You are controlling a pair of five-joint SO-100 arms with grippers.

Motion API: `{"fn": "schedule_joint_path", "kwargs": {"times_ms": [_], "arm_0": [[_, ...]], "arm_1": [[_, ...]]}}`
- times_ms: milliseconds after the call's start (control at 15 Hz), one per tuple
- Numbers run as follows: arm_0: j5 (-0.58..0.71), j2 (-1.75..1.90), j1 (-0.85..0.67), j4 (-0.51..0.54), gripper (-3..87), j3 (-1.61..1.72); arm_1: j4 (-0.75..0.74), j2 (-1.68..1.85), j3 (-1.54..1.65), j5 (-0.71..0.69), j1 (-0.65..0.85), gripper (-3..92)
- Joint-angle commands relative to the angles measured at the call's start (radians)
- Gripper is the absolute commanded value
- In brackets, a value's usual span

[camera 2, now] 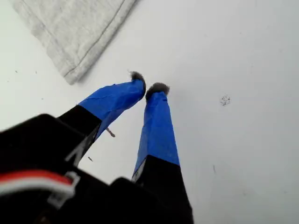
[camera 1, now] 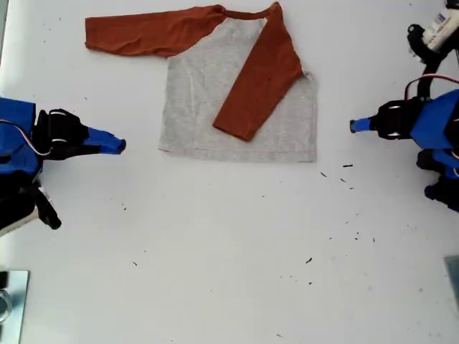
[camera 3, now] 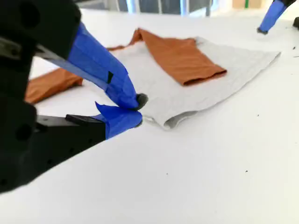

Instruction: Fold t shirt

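The t shirt [camera 1: 208, 93] lies flat on the white table [camera 1: 229, 251], grey body up, at the top middle of the exterior view. One rust-orange sleeve [camera 1: 258, 79] is folded diagonally over the body. The other sleeve [camera 1: 143, 32] stretches out toward the exterior view's left. My first gripper [camera 1: 353, 126] [camera 2: 148, 86] is shut on nothing, just off the shirt's grey hem corner [camera 2: 74, 32] at the exterior view's right. My second gripper [camera 1: 122, 146] [camera 3: 139, 109] is shut and empty near the opposite hem corner [camera 3: 163, 122], not touching the cloth.
Small dark specks [camera 1: 344, 172] dot the table below and to the right of the shirt in the exterior view. A metal piece [camera 1: 11, 301] sits at the exterior view's bottom left corner. Cables and white hardware [camera 1: 437, 32] are at its top right.
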Motion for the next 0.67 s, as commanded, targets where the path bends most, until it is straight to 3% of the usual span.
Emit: {"fn": "schedule_joint_path", "kwargs": {"times_ms": [0, 67, 200, 267, 400, 600], "arm_0": [[-0.075, -0.37, -0.051, 0.061, -0.4, -0.316], [-0.043, -0.655, -0.089, 0.201, -0.4, -0.612], [0.199, -1.049, -0.304, 0.512, 2.4, -1.141], [0.293, -1.103, -0.414, 0.546, 4.0, -1.252], [0.42, -1.192, -0.586, 0.554, 18.3, -1.318], [0.597, -1.393, -0.807, 0.541, 29.0, -1.387]], "arm_1": [[-0.012, 0.02, 0.069, 0.006, -0.023, 3.7], [-0.011, 0.02, 0.075, -0.006, -0.028, 3.7], [-0.015, 0.02, 0.078, -0.025, -0.035, 3.7], [-0.015, 0.02, 0.078, -0.029, -0.035, 3.7], [-0.015, 0.02, 0.081, -0.026, -0.049, 3.7], [-0.015, 0.02, 0.083, -0.025, -0.061, 3.7]]}}
